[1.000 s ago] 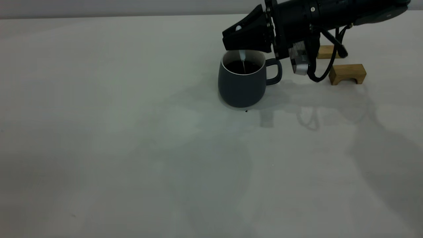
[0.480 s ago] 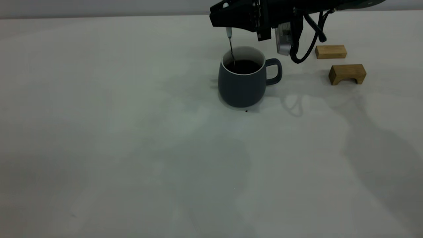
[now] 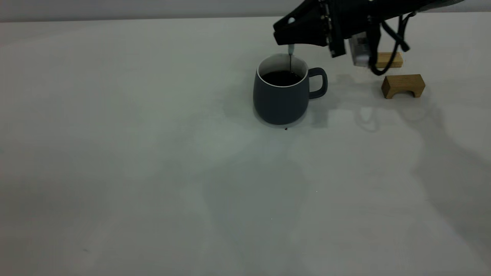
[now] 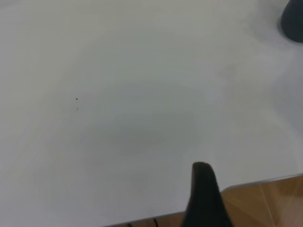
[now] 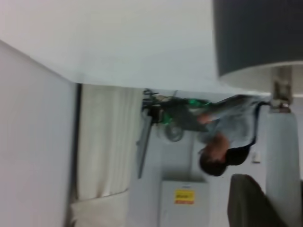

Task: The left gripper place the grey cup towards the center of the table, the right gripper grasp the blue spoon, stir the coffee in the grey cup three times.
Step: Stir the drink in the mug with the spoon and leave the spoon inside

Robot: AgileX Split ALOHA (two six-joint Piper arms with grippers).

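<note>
The grey cup (image 3: 280, 97) stands upright right of the table's (image 3: 153, 153) middle, towards the back, its handle pointing right. Dark coffee (image 3: 282, 78) fills it below the white rim. My right gripper (image 3: 285, 33) hovers just above the cup's far right rim, shut on the blue spoon (image 3: 290, 57). The spoon hangs straight down with its metal neck dipping into the coffee. In the right wrist view the cup's wall (image 5: 255, 38) is close by. The left gripper (image 4: 204, 172) is out of the exterior view; its wrist view shows one black finger over the table's edge and the cup's side (image 4: 293, 19) far off.
Two tan wooden blocks lie right of the cup: an arch-shaped one (image 3: 402, 85) and a flat one (image 3: 391, 59) partly behind the right arm's cable. A tiny dark speck (image 3: 285, 128) sits at the cup's base. A person (image 5: 222, 151) is beyond the table.
The right gripper rose and swung left over the cup, then came back right and a little lower. The spoon swept from the left rim to the right rim. The cup stayed put.
</note>
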